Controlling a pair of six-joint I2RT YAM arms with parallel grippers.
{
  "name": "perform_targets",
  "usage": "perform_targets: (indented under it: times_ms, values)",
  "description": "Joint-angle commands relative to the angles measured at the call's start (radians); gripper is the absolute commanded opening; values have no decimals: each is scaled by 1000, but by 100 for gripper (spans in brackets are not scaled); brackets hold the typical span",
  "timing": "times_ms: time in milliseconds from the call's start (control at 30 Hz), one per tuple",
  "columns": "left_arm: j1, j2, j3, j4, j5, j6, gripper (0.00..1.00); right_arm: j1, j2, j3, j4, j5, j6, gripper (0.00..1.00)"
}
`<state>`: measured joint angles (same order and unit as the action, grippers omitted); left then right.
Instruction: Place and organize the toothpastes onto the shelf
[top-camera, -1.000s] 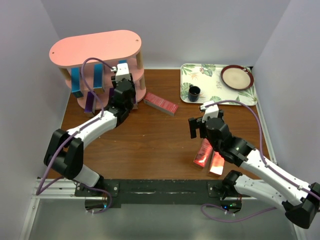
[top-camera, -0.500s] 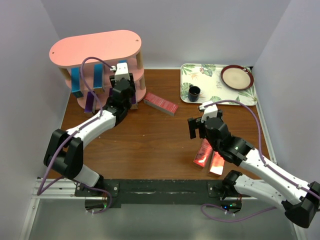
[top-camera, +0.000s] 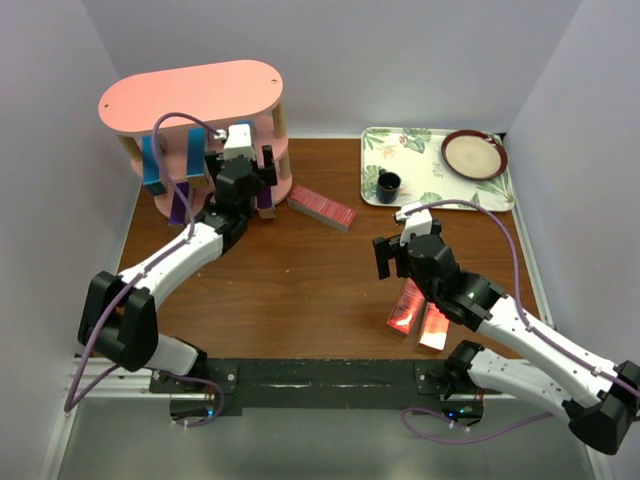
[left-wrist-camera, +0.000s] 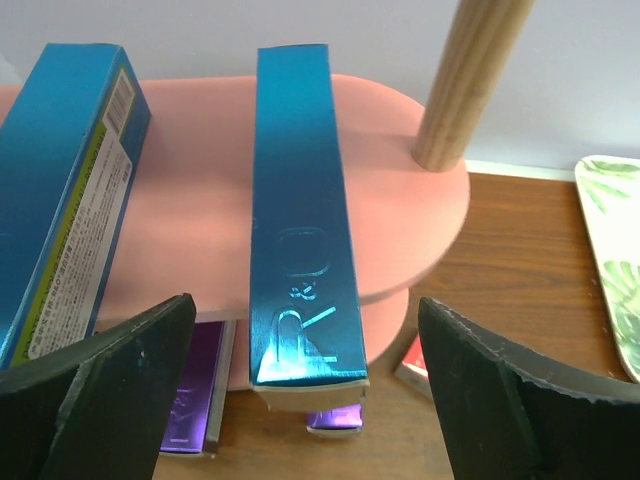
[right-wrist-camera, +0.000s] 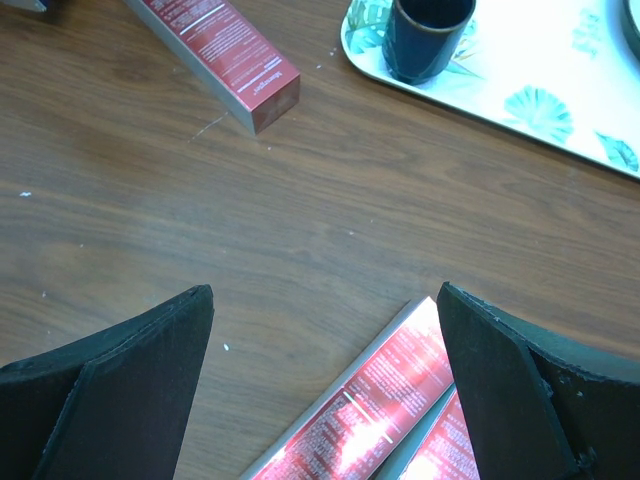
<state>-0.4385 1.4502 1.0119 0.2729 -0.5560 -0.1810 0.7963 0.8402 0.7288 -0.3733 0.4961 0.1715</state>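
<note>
Left fingers (left-wrist-camera: 120, 370) stand spread wide either side of a blue carton (left-wrist-camera: 305, 220), clear of it; it lies on the middle board of the pink shelf (left-wrist-camera: 400, 230), near end overhanging. Right fingers (right-wrist-camera: 110, 380) gape empty over the worktop (right-wrist-camera: 150, 200), above two red cartons (right-wrist-camera: 370, 400); a third red carton (right-wrist-camera: 225, 45) lies near the tray (right-wrist-camera: 520, 90).

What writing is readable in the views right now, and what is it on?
"R": large embossed letter on the middle blue carton; marks beside it unclear.
Left blue carton: side print and barcode, too small to read.
Far red carton: white print, blurred.
Near red cartons: white print, blurred.
No other text seen.
</note>
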Motion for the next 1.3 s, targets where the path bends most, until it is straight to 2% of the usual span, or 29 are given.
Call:
perform_targets:
  times_ms: [0,167,400,567,733,833,867,1067,1267]
  values:
    - [6,-105,51,-99,97,-35,100,-5,16,18,28,-36,-6,98]
    - [4,-240,37,-221,192,-58,100,-5,40,34,28,-86,-18,99]
    - [4,-476,-36,-392,333,-31,100,-57,174,90,77,-235,-38,99]
    - [4,-677,-174,-390,529,98,100,-181,370,179,129,-381,-82,98]
    - [4,-847,-366,-314,613,155,100,-226,566,299,177,-433,-141,98]
    - [6,-898,-441,-249,637,135,100,-239,677,372,200,-467,-165,98]
    - [10,-901,-447,-245,649,133,100,-241,735,394,200,-472,-225,98]
    - [18,-903,-440,-317,611,152,100,-243,936,587,125,-495,-343,98]
    - [21,-929,-455,-308,604,152,100,-247,1122,750,41,-522,-409,99]
